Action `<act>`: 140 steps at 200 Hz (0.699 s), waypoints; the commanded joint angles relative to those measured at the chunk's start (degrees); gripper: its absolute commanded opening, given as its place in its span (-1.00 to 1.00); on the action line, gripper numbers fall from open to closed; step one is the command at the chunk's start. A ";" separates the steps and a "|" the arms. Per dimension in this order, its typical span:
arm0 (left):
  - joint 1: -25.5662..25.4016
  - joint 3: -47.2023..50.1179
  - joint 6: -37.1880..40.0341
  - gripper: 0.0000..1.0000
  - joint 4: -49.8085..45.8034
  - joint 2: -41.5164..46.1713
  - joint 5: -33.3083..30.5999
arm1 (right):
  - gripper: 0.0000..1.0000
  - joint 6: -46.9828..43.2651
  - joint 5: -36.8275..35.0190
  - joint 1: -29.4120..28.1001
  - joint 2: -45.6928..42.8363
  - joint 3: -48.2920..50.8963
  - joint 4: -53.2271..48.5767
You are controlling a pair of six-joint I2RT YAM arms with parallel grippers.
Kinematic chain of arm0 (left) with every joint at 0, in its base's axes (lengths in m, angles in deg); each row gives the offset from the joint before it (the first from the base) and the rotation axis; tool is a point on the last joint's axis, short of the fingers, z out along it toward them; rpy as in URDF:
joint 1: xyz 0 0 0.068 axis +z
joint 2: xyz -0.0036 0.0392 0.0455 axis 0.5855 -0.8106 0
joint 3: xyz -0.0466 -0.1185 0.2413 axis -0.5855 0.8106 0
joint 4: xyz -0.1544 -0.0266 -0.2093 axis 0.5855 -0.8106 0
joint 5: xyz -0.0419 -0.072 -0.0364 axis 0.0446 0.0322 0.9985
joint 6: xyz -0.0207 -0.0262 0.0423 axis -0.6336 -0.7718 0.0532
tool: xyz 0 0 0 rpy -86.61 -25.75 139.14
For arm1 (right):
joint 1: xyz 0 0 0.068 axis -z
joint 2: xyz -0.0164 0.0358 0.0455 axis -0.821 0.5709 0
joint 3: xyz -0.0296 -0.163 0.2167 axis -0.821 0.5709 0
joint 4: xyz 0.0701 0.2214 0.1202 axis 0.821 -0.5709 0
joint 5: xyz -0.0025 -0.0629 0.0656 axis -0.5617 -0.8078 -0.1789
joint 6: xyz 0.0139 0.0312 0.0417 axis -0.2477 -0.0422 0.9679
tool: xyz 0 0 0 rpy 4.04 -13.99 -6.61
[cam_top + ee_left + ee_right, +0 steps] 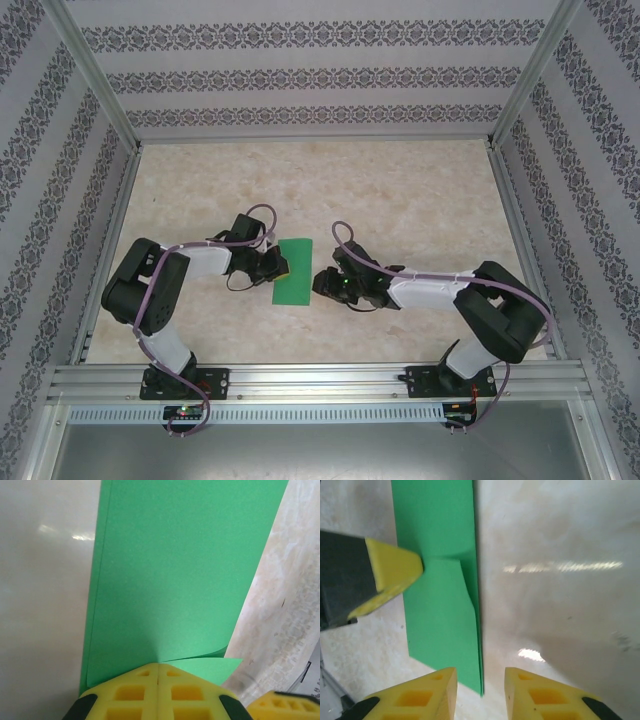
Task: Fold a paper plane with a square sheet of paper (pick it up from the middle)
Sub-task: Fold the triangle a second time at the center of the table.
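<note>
Left tool (pixel 158 669) is closed, its two yellow fingers (pixel 125 695) pressed flat together at the left long edge of the folded sheet of paper (pixel 175 570). The sheet's upper layer curls up into the seam between them, so the grip looks like a pinch on that layer. Right tool (pixel 479 677) stands open, its yellow fingers (pixel 432 695) parted by a clear gap. The closest corner of the green sheet lies flat on the table (pixel 560 620) just at the mouth of that gap, touched by neither finger. From the right wrist, the left tool's tip meets the sheet partway along its length, and a shallow raised crease runs from that spot across to the opposite long side, where two layers lie edge on edge. Seen from above, the sheet is folded into a narrow rectangle, its long sides running away from the arms with a slight tilt. It lies between the two tools in the near half of the table, with the left tool on its left long edge and the right tool just beside its right edge, toward the near end. Beyond the sheet the pale marbled table runs bare to the far side, where patterned walls (pixel 300 75) and metal frame posts (pixel 95 75) close it in.
</note>
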 commanded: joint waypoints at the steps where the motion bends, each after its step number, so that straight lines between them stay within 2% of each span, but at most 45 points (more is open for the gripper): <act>1: -1.45 -0.51 -0.95 -0.88 -2.94 1.61 -1.61 | -0.35 -2.48 -4.01 0.71 -1.14 -0.55 -2.80; 91: -1.38 -6.98 2.96 -0.73 -12.33 7.05 -5.56 | -0.13 -3.64 -4.25 0.67 0.82 -3.01 -0.50; 140: -1.37 -5.21 2.83 -0.73 -12.07 9.15 -5.11 | -0.03 -3.83 -3.26 0.66 1.34 -3.78 0.19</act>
